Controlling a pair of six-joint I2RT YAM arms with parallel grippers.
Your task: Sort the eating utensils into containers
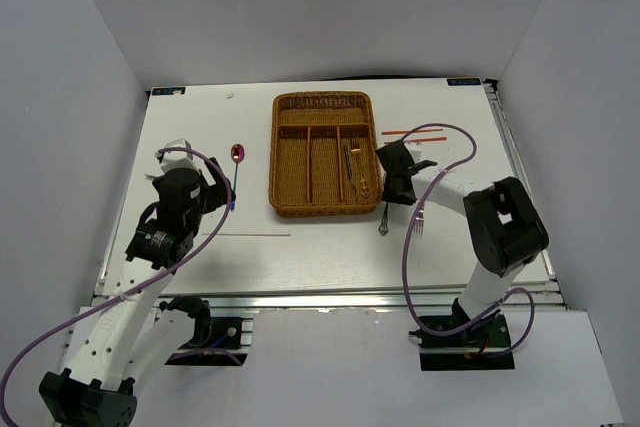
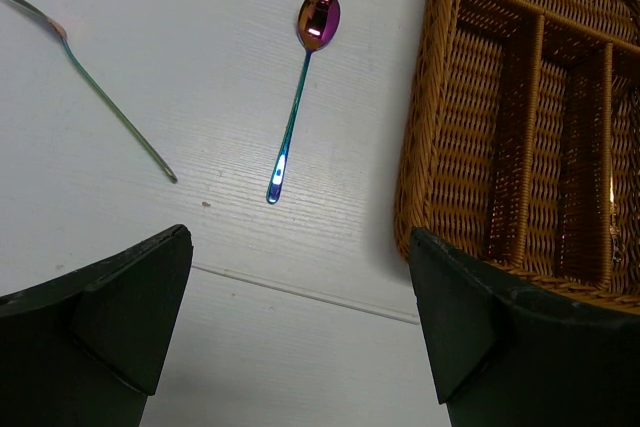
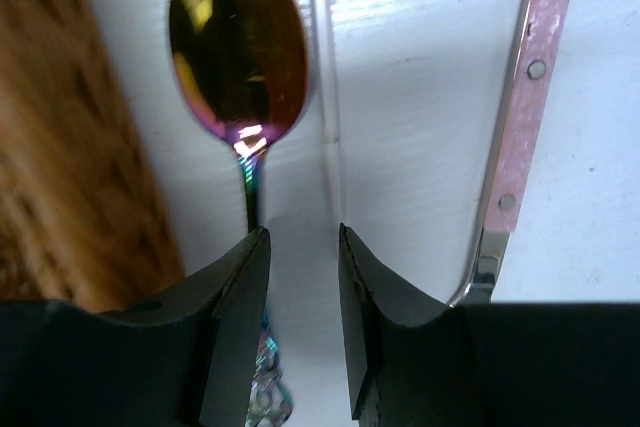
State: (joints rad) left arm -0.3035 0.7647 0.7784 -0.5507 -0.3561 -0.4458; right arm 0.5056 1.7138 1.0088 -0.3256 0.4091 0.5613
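Note:
The brown wicker tray (image 1: 322, 107) lies at the table's middle back, with two utensils (image 1: 352, 172) in its right long slot. An iridescent purple spoon (image 1: 237, 153) lies left of the tray, also in the left wrist view (image 2: 305, 77), beside a green-handled fork (image 2: 110, 107). My left gripper (image 1: 218, 193) (image 2: 300, 327) is open and empty over bare table near the spoon's handle end. My right gripper (image 1: 388, 197) (image 3: 303, 317) is low by the tray's right front corner, narrowly open and empty. A gold-tinted spoon (image 3: 238, 47) has its handle under my right gripper's left finger (image 3: 235, 327).
A pink-handled utensil (image 3: 520, 107) (image 1: 420, 219) lies just right of the right gripper. Red chopsticks (image 1: 412, 134) lie right of the tray. The tray's wall (image 3: 50, 147) is close on the right gripper's left. A thin pale line (image 1: 245, 234) runs across the table front left.

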